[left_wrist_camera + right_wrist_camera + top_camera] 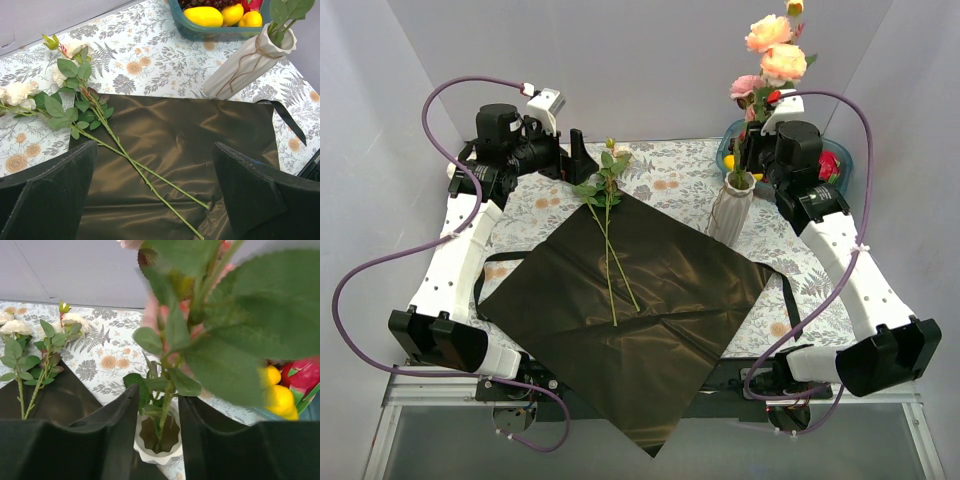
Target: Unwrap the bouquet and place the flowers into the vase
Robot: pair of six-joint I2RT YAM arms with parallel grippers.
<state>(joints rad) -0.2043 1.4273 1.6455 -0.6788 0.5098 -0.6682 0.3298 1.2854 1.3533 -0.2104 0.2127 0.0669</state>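
Black wrapping paper [670,300] lies open, peach roses [775,50] fill your vase [730,212] at two o'clock; two cream roses [95,112] await you, left gripper [155,147] and right gripper [159,395] parted.

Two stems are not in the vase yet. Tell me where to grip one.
Best take a stem on its bare green length below the leaves, beyond the crossing, from straight above, jaws across it: it lies flat on the wrapping paper, foliage crowding the far end.
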